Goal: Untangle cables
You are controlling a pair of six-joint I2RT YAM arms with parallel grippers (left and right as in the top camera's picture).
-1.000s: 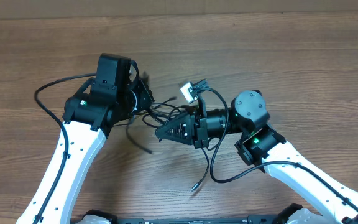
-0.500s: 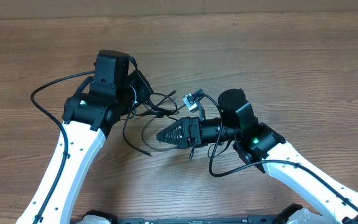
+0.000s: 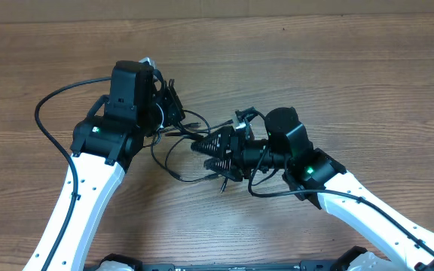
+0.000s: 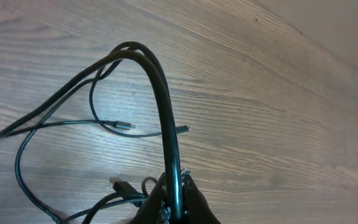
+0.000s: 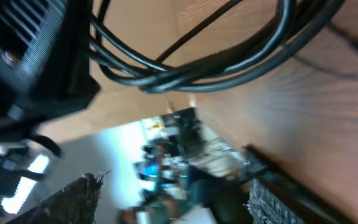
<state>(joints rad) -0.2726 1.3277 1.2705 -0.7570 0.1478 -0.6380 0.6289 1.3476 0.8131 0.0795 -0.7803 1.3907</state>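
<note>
Thin black cables hang in a tangle between my two grippers, with one loop drooping above the wooden table. My left gripper is shut on the cables; in the left wrist view its fingers pinch a doubled strand that arches up and away. Small plug ends hang above the wood. My right gripper points left at the tangle with its jaws open. The right wrist view is blurred; there the cables cross above the fingertips, and nothing sits between them.
Thicker black wires fixed to the arms curve out at the left and under the right arm. A pale connector sits by the right wrist. The left arm's black housing fills the right wrist view's upper left.
My right gripper has gone from shut to open and moved down. The left gripper, still shut on the cables, has shifted slightly toward the far side.
</note>
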